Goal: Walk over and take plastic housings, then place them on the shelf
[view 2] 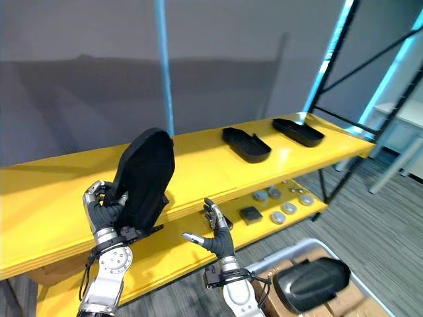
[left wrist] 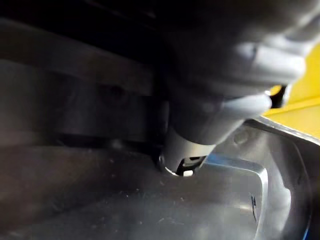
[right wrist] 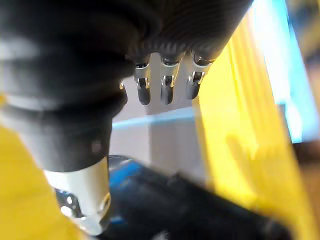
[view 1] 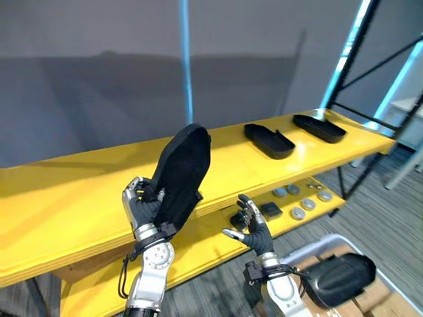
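Two are down flat at the far right of the yellow shelf (view 1: pixel 79 191): a nearer housing (view 1: pixel 269 140) and a farther housing (view 1: pixel 319 127). I'd say the third belongs on the bare stretch to their left. The left hand (view 1: pixel 137 210) has its fingers curled round the left rim of the upright housing (view 1: pixel 180 173), which stands over the shelf's near edge. It wants carrying farther in and tipping flat before the fingers let go, or it may slide off the lip. The right hand (view 1: pixel 251 224) hangs lower, fingers spread and holding nothing, before the lower shelf (view 1: pixel 198 247); it could steady the shell. Whether the upright housing touches the board I cannot tell. The shell hides much of the grip, and the left wrist view is too dark to help. A spare housing (view 1: pixel 340 277) sits in a bin (view 1: pixel 330 238) at near right.
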Controlling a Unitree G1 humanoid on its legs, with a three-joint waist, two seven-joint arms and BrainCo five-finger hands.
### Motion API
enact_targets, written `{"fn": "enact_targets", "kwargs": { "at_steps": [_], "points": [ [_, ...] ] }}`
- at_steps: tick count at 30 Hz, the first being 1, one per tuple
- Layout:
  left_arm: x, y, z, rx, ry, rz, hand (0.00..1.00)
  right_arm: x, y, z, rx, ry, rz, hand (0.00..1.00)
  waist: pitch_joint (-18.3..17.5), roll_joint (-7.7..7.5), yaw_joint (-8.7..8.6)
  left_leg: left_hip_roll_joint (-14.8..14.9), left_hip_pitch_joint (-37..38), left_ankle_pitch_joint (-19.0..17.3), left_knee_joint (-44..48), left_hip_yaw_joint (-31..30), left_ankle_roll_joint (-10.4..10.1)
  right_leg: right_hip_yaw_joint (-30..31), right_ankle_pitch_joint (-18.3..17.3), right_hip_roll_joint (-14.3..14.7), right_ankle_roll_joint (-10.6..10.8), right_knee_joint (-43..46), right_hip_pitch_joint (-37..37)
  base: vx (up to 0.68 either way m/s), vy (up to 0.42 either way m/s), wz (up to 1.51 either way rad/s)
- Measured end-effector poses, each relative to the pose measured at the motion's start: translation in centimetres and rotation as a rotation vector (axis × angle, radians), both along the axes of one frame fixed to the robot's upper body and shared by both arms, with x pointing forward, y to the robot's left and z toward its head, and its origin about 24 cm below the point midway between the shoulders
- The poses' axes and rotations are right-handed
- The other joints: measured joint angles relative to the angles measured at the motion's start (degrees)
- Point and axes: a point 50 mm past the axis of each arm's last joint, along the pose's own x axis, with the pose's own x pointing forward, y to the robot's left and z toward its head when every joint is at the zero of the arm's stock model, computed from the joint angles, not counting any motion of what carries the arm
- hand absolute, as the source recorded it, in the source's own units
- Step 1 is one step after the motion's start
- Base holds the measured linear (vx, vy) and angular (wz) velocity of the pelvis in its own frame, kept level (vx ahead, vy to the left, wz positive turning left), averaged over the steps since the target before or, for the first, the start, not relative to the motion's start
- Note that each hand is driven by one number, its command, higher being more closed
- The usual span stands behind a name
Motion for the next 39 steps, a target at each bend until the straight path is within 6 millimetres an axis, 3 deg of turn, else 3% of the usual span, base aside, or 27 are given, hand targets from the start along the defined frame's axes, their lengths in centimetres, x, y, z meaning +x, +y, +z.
{"fn": "enact_targets", "kwargs": {
  "at_steps": [1, 2, 7, 9, 13, 15, 20, 25, 26, 29, 39],
  "points": [
    [0.2, -0.4, 0.0, 0.005, 0.004, -0.025, 1.0, -0.3, -0.7, 0.0, 0.092, 0.003, 0.014, 0.0, 0.4, 0.06, -0.29, -0.34, 0.3, -0.79, 0.14, -1.76, -1.29, -0.05, 3.07, -0.1, 2.01, 0.49, 0.74, 0.21, -0.241, 0.84],
    [0.3, -1.0, -0.2, 0.004, 0.021, -0.066, 1.0, -0.6, -2.2, -0.3, 0.176, 0.017, 0.0, 0.0, -0.29, 1.56, -0.53, 1.78, -0.23, -1.05, 0.37, -1.56, -1.85, -1.92, 3.64, 1.43, 1.36, -2.77, 2.66, 0.24, -0.238, 0.58],
    [0.8, -0.7, 0.3, -0.144, 0.012, -0.185, 1.0, -1.1, -6.2, 0.9, 0.19, -0.052, -0.157, 0.0, -0.57, 2.15, -1.45, 4.91, -0.01, -1.26, -0.13, -1.78, -3.74, -3.59, 5.8, 4.78, -0.07, -9.29, 5.98, 0.15, -0.095, 0.04],
    [1.1, 1.1, 0.4, -0.352, -0.01, -0.206, 1.0, -1.7, -8.0, 0.1, 0.152, -0.015, -0.253, 0.0, -0.59, 2.34, -1.98, 4.96, 0.05, -0.94, -0.46, -2.38, -4.21, -4.17, 5.8, 4.89, -0.08, -10.34, 6.81, 0.1, 0.011, 0.13],
    [2.6, 4.2, 1.8, -0.545, -0.083, -0.249, 1.0, -2.5, -8.9, -0.9, 0.11, 0.048, -0.287, 0.0, -0.38, 2.82, -2.13, 4.79, -0.16, -0.62, -1.06, -2.89, -4.45, -4.54, 5.79, 4.86, -0.1, -11.05, 7.0, 0.03, 0.032, 0.1],
    [3.8, 5.3, 3.1, -0.567, -0.104, -0.282, 1.0, -2.6, -8.8, -1.2, 0.103, 0.073, -0.273, 0.0, -0.26, 3.03, -2.15, 4.73, -0.55, -0.45, -1.24, -2.94, -4.47, -4.65, 5.86, 4.83, -0.2, -11.1, 6.59, -0.04, 0.033, 0.05],
    [8.8, 7.3, 9.9, -0.655, -0.18, -0.421, 1.0, -3.4, -7.5, -2.8, 0.072, 0.174, -0.177, 0.0, 0.0, 3.35, -3.02, 4.55, -4.6, 2.08, -4.22, -2.7, -4.57, -4.34, 8.68, 4.98, -0.83, -13.84, 2.37, -0.06, 0.022, -0.02],
    [11.2, 7.5, 14.0, -0.605, -0.113, -0.487, 1.0, -4.0, -5.4, -4.7, 0.068, 0.269, -0.057, 0.0, 1.51, 3.27, -4.64, 4.72, -6.58, 3.62, -5.34, -2.58, -4.74, -4.22, 9.4, 5.24, -1.28, -13.98, -0.06, 0.0, -0.001, -0.01],
    [11.7, 7.4, 15.5, -0.577, -0.099, -0.51, 1.0, -4.1, -4.8, -5.1, 0.068, 0.289, -0.021, 0.0, 2.39, 3.2, -4.89, 4.7, -7.58, 4.05, -5.54, -2.55, -4.72, -4.14, 9.76, 5.26, -1.34, -14.02, -1.16, -0.03, -0.016, -0.01],
    [12.1, 7.6, 17.0, -0.529, -0.06, -0.511, 1.0, -4.3, -3.4, -5.5, 0.066, 0.313, 0.051, 0.0, 4.3, 2.96, -5.58, 4.71, -8.49, 4.69, -6.03, -2.52, -4.68, -4.08, 10.14, 5.33, -1.49, -14.05, -2.29, 0.0, 0.0, 0.0],
    [12.8, 7.9, 17.4, -0.529, 0.021, -0.46, 1.0, -4.9, -1.0, -6.3, 0.063, 0.358, 0.16, 0.0, 8.15, 1.64, -6.12, 4.74, -9.93, 5.57, -6.7, -2.41, -4.93, -3.98, 10.65, 5.47, -1.86, -14.72, -3.72, 0.0, 0.0, 0.0]
  ]
}}
